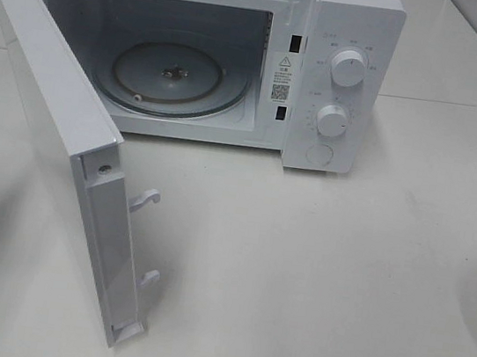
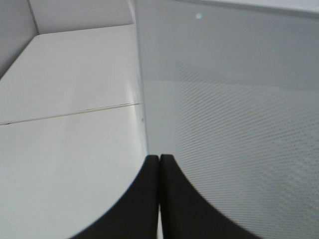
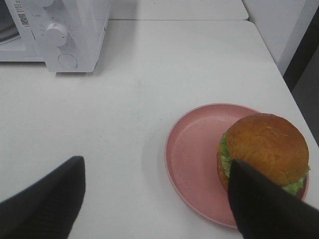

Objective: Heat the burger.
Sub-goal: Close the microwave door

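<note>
A white microwave (image 1: 238, 54) stands at twelve o'clock on the pale desk (image 1: 341, 273). Its door (image 1: 57, 144) hangs wide open, swung out toward eight o'clock, with two white latch hooks (image 1: 145, 201) jutting from its free edge. Inside the cavity lies a round glass turntable (image 1: 172, 80). On the control panel at one o'clock sit two white knobs (image 1: 349, 68), one above the other, with a round button (image 1: 318, 154) beneath them.

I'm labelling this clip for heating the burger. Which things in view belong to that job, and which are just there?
Belongs to the job:
- burger on the pink plate
- microwave, door swung open, glass turntable bare
- right gripper, open above the plate
- left gripper, shut, beside the door

Just there:
- white table
- nothing else visible
</note>
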Available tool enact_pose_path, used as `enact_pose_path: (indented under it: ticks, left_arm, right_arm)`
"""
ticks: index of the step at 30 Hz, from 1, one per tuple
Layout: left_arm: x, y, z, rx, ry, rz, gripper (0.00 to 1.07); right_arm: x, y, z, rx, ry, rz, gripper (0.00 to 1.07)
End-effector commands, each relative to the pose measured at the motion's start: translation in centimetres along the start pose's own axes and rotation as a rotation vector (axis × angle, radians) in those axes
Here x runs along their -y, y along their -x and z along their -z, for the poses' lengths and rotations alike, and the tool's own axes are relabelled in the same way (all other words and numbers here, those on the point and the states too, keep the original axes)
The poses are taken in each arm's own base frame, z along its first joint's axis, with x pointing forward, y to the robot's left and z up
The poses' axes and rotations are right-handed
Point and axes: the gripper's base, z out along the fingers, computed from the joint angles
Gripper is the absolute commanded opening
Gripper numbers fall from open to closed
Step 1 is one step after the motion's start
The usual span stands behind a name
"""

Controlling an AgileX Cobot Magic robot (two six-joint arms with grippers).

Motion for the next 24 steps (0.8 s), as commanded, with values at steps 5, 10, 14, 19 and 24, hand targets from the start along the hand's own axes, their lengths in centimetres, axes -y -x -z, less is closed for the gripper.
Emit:
enact_pose_path:
  ticks: [5,10,14,19,24]
  left_arm:
    - [1.4,-0.2,-2.1,0.023,-0.198,-0.003,0.00]
    - [2.3,-0.6,-3.4,-0.006,-0.279,0.012,0.00]
    - [3.3,-0.8,-3.9,-0.011,-0.319,-0.001,0.00]
    - [4.7,-1.4,-4.7,-0.027,-0.335,-0.026,0.00]
    - [6.2,-1.4,-6.0,-0.025,-0.366,-0.031,0.00]
  right_arm:
    - [0.0,-0.1,0.4,0.034,-0.002,-0.002,0.76]
    - [0.0,-0.1,0.4,0.034,-0.002,-0.002,0.76]
    - [0.0,-0.1,0.4,0.034,-0.002,-0.002,0.76]
    - [0.0,-0.1,0.4,0.034,-0.002,-0.002,0.76]
    - [0.0,-0.1,0.4,0.034,-0.002,-0.002,0.76]
